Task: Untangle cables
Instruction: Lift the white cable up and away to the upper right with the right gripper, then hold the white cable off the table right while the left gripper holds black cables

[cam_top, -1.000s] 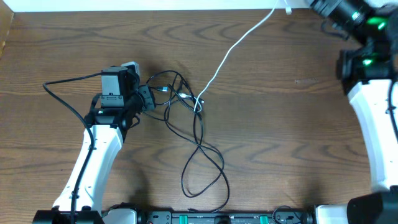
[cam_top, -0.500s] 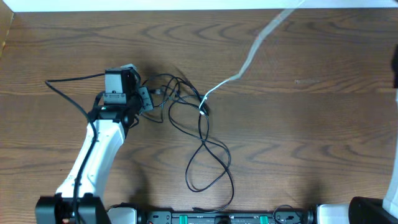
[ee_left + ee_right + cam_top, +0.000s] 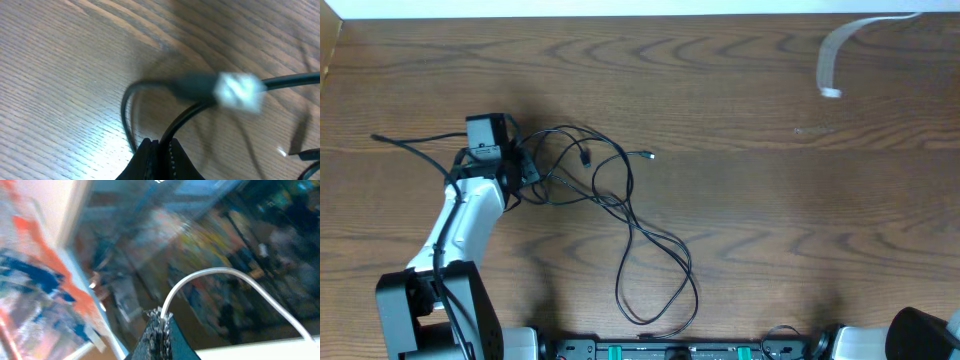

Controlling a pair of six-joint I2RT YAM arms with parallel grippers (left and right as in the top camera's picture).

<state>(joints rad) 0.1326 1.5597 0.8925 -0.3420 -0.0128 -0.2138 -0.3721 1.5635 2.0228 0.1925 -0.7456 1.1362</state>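
Observation:
A tangle of thin black cables [image 3: 610, 195] lies at the table's middle left, with a long loop [image 3: 655, 285] reaching toward the front edge. My left gripper [image 3: 525, 168] is shut on a black cable at the tangle's left side; in the left wrist view the cable [image 3: 192, 112] runs out of the closed jaws [image 3: 159, 146] beside a plug with a silver tip [image 3: 239, 91]. The white cable [image 3: 838, 48] hangs blurred in the air at the far right, apart from the black ones. My right gripper [image 3: 161, 316] is out of the overhead view, shut on the white cable [image 3: 210, 275].
The left arm's thicker black cable [image 3: 415, 145] trails left of the wrist. The table's far edge [image 3: 620, 14] meets a white wall. The robot base [image 3: 650, 350] lines the front edge.
The white cable has come free of the black tangle and swung up to the far right. The right gripper has left the overhead view. The left gripper pulled its black cable leftward.

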